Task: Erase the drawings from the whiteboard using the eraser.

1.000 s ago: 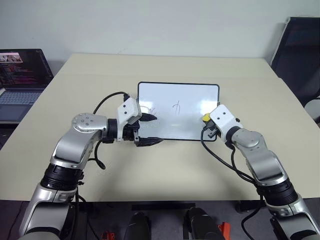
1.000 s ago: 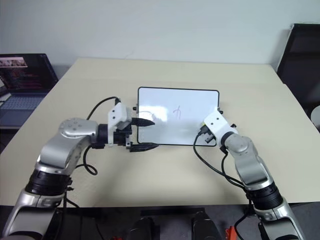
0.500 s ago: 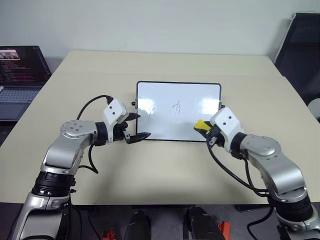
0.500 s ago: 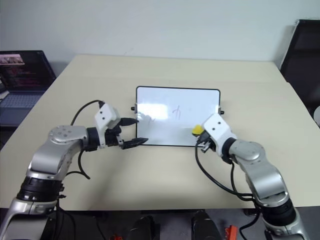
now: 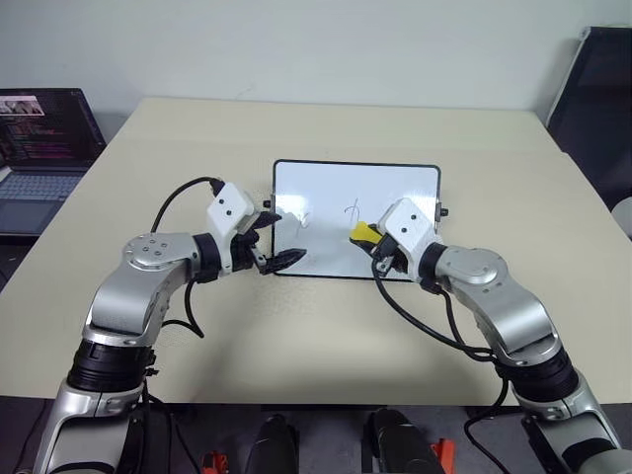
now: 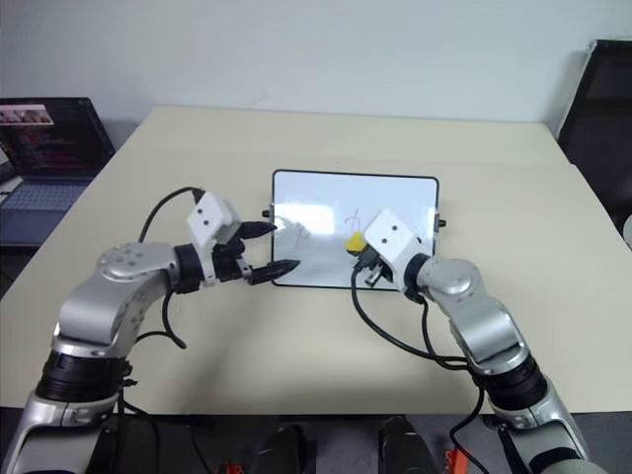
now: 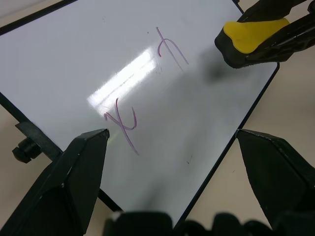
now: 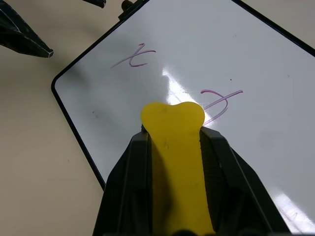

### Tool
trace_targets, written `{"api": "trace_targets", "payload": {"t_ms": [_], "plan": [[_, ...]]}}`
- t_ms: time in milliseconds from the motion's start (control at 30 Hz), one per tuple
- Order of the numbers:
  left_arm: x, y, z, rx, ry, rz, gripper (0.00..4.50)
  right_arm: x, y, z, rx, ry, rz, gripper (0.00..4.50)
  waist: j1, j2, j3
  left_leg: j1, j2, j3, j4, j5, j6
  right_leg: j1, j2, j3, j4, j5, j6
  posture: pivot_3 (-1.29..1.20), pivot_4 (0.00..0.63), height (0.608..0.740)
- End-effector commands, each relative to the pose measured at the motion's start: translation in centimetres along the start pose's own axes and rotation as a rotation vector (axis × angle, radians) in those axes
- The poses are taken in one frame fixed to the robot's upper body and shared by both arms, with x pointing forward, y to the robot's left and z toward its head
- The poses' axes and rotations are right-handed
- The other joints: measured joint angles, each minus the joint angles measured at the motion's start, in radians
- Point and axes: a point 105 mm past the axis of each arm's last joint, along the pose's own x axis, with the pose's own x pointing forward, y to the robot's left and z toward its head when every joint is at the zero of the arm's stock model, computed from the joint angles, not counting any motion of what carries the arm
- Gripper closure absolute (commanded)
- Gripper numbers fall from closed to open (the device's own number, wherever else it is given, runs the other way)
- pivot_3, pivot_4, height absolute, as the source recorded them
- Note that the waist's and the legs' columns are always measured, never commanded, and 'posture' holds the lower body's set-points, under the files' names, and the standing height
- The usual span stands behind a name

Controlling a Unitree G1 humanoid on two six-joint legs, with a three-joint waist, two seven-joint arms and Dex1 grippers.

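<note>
presently, eraser [image 8: 174, 147]: yellow block clamped between the right gripper [image 5: 373, 244] fingers, over the whiteboard's middle, just beside one scribble.
whiteboard [image 5: 326, 193]: propped up on the beige table [image 5: 326, 326], centre.
drawings [image 7: 125, 129]: two purple scribbles visible.
left gripper [image 5: 275, 242]: fingers spread apart, empty, at the board's left edge.
laptop [image 5: 39, 158]: far left.

Open laptop [image 5: 41, 148] beside beige table [image 5: 326, 326]

Beige table [image 5: 326, 128] against plain pale wall [image 5: 316, 44]; open laptop [image 5: 39, 148] left; possibly dark chair [image 5: 597, 109] right.
</note>
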Motion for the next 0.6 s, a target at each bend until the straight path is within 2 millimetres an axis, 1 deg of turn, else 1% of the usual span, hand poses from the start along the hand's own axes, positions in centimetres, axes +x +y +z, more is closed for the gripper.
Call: {"api": "trace_targets", "payload": {"t_ms": [33,200,300,433,500,567,600], "plan": [[-0.5,0.0,1.7,0.022,-0.050,0.021,0.00,-0.4,-1.2,1.3,-0.015,-0.074,-0.064,3.52,0.000,0.000,0.000,0.000,0.000,0.000,0.000,0.000,0.000,0.000,0.000,0.000,0.000,0.000,0.000,0.00,0.150,0.740],[-0.7,-0.1,1.3,0.009,-0.037,0.022,0.00,1.7,-2.7,2.8,-0.082,-0.123,-0.144,3.52,-0.006,0.000,0.000,0.001,0.000,0.000,0.002,0.000,0.000,0.000,0.000,0.000,0.000,-0.001,-0.003,0.00,0.150,0.740],[-0.7,-0.2,1.1,0.009,-0.030,0.011,0.00,3.2,-3.6,3.0,-0.154,-0.114,-0.181,3.52,-0.006,0.000,0.000,0.001,0.000,0.000,0.002,0.000,0.000,0.000,0.000,0.000,0.001,0.000,-0.003,0.00,0.150,0.740],[-0.7,-0.5,0.7,0.005,-0.020,-0.008,0.00,5.0,-4.3,3.4,-0.193,-0.109,-0.205,3.52,-0.005,0.000,0.000,0.001,0.000,0.000,0.001,0.000,0.000,0.000,0.000,0.000,0.001,0.002,0.000,0.00,0.150,0.740],[-0.8,-0.6,0.5,0.004,-0.017,-0.007,0.00,5.6,-4.2,2.7,-0.196,-0.082,-0.194,3.52,-0.005,0.000,0.000,0.001,0.000,0.000,0.000,0.000,0.000,0.000,0.000,0.000,0.001,0.002,-0.001,0.00,0.150,0.740],[-0.8,-0.7,0.3,0.002,-0.016,-0.005,0.00,6.0,-3.1,0.9,-0.205,-0.006,-0.119,3.52,-0.003,0.000,0.000,0.001,0.000,0.000,0.000,0.000,0.000,0.000,0.000,0.000,0.001,0.003,-0.002,0.00,0.150,0.740],[-0.9,-0.7,0.3,0.001,-0.014,-0.002,0.00,5.9,-2.2,0.0,-0.207,0.028,-0.062,3.52,-0.003,0.000,0.000,0.001,0.000,0.000,0.000,0.000,0.000,0.000,0.000,0.000,0.001,0.003,-0.002,0.00,0.150,0.740]]}}
